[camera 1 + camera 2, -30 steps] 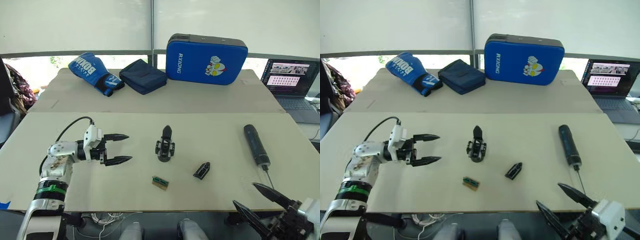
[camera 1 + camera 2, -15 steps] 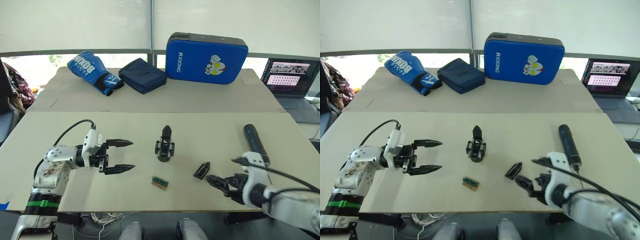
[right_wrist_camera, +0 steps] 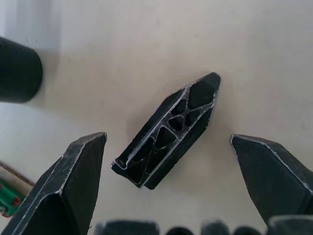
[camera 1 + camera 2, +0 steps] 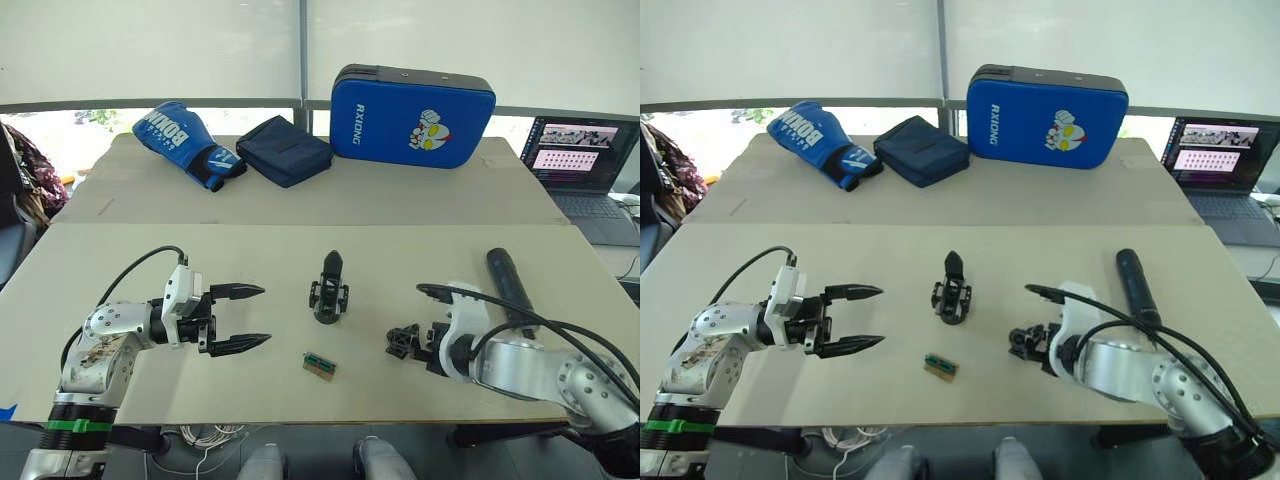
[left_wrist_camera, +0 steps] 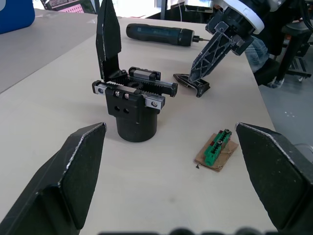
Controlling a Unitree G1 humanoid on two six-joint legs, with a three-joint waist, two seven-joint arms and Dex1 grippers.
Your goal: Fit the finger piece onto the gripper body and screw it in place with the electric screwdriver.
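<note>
The gripper body (image 4: 331, 291) stands upright mid-table, its pointed finger up. Right of it lies the finger piece (image 3: 168, 129), flat on the table. My right gripper (image 3: 167, 138) hangs low over it, open, one finger on each side and neither touching. The electric screwdriver (image 4: 510, 285) lies further right, bit toward the front edge. My left gripper (image 4: 262, 315) is open and holds nothing, left of the gripper body and pointing at it. In the left wrist view the gripper body (image 5: 132, 105) sits between that gripper's fingers (image 5: 83, 161) but further out.
A small green-and-tan block (image 4: 320, 366) lies near the front edge, below the gripper body. A blue boxing glove (image 4: 185, 143), a navy pouch (image 4: 287, 150) and a blue pad (image 4: 412, 103) sit on the far table. A laptop (image 4: 585, 165) stands at the right.
My right arm has swung in from the front right corner and now straddles the finger piece. The left gripper has stayed open, shifting only slightly.
</note>
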